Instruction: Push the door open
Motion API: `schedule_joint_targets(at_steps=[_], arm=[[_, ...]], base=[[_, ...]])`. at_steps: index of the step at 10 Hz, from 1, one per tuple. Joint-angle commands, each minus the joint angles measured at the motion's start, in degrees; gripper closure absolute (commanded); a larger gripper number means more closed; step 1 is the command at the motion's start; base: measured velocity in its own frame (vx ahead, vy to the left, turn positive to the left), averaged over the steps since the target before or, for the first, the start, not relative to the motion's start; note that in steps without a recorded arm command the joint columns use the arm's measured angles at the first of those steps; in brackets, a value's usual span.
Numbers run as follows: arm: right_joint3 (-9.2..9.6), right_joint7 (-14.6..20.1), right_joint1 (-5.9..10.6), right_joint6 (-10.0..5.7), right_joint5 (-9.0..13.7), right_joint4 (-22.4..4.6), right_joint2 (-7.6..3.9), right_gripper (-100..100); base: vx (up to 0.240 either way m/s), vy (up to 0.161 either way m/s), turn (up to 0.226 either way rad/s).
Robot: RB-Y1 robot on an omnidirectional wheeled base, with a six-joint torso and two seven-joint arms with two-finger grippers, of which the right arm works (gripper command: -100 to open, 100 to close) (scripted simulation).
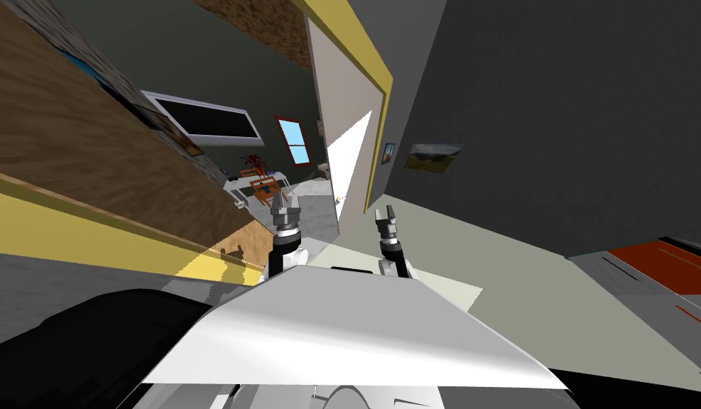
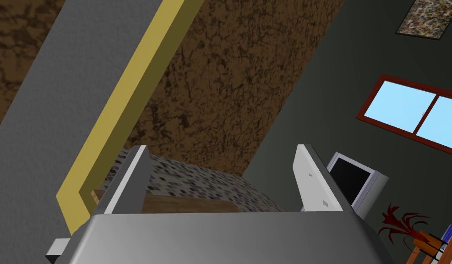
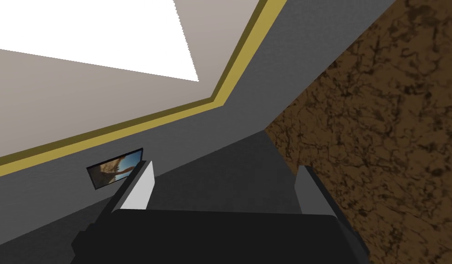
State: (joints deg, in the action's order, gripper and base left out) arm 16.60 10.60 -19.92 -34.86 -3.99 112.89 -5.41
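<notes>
The pale beige door (image 1: 347, 153) stands swung far into the room beyond, a bright patch of light on its face. A yellow frame (image 1: 379, 121) runs round the doorway. My left gripper (image 1: 285, 207) is open and empty in the doorway opening, just left of the door's free edge. My right gripper (image 1: 386, 220) is open and empty too, in front of the frame's right post. In the right wrist view the door (image 3: 73, 91) and its yellow frame (image 3: 174, 114) lie beyond the gripper (image 3: 225, 188). In the left wrist view the gripper (image 2: 220, 178) faces the frame (image 2: 124, 105) and the room behind it.
Through the doorway I see a table (image 1: 265, 186) with a red plant, a red-framed window (image 1: 292, 140) and a dark screen (image 1: 207, 119). A dark grey wall (image 1: 555, 128) with two small pictures runs to the right. A red rug (image 1: 661, 266) lies far right.
</notes>
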Motion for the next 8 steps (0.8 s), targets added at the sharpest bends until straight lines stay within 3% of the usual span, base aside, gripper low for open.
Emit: schedule_joint_targets(at_steps=[1,8], arm=[[1.08,0.0,0.74,-0.45,0.0,-1.8,-0.09,-100],[6.65,0.4,4.38,-2.00,0.2,-10.3,-1.36,-100]], base=[[0.082,0.007,-0.013],[0.098,0.003,-0.022]])
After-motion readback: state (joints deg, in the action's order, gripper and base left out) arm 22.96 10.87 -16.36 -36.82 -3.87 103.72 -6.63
